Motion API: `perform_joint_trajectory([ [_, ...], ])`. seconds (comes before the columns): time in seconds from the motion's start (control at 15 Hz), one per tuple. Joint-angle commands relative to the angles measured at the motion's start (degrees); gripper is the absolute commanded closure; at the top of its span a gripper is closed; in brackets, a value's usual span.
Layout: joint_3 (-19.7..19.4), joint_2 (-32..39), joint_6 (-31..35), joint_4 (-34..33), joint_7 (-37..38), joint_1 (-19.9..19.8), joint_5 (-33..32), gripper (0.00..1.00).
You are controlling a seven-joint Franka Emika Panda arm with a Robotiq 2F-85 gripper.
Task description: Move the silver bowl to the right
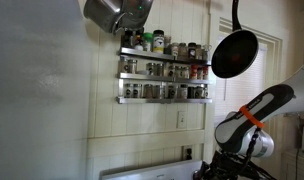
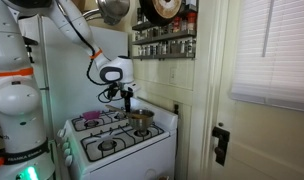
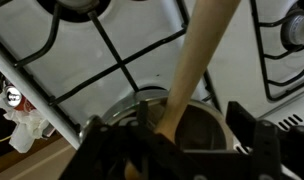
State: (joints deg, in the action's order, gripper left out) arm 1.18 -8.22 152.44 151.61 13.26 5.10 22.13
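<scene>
The silver bowl (image 2: 142,120) sits on the back burner of the white stove (image 2: 112,150), with a wooden spoon handle (image 3: 204,60) sticking up out of it. In the wrist view the bowl (image 3: 207,135) lies right below me, its rim partly hidden by my fingers. My gripper (image 3: 192,125) is open, one finger on each side of the spoon handle and just above the bowl. In an exterior view the gripper (image 2: 127,98) hangs just above and behind the bowl. In an exterior view only the arm and the top of the gripper (image 1: 217,165) show.
A purple item (image 2: 90,117) lies on a front burner. Black burner grates (image 3: 112,60) cover the stovetop. A spice rack (image 1: 164,68) and hanging pans (image 1: 235,55) are on the wall above. A white door (image 2: 257,100) stands beside the stove.
</scene>
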Motion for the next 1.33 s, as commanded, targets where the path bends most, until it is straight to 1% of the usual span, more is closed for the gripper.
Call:
perform_joint_trajectory([
  [0.0,0.57,1.16,-0.5,-1.21,-1.15,0.36,2.04,0.51],
  [0.07,0.63,1.2,-0.62,-1.34,-1.07,0.28,1.99,0.59],
  [0.4,0.6,1.25,-1.62,-2.24,-1.04,-0.09,1.39,0.95],
  [0.47,0.55,1.38,-1.54,-2.46,-1.15,-0.12,1.48,0.99],
  [0.53,0.52,1.01,-2.16,-2.75,-0.98,-0.22,1.24,1.0],
  [0.8,0.68,0.03,-3.24,-3.87,-1.34,0.03,1.29,1.0],
  [0.87,0.65,-0.17,-5.04,-4.27,-1.41,0.06,1.36,0.74],
  [0.93,0.53,-0.78,-7.25,-4.54,-1.85,0.2,2.09,0.73],
  [1.13,0.32,-4.71,-14.26,-4.12,-1.21,-0.29,2.02,0.53],
  [1.27,0.24,-7.37,-16.26,-3.49,0.47,-1.42,-0.26,0.37],
])
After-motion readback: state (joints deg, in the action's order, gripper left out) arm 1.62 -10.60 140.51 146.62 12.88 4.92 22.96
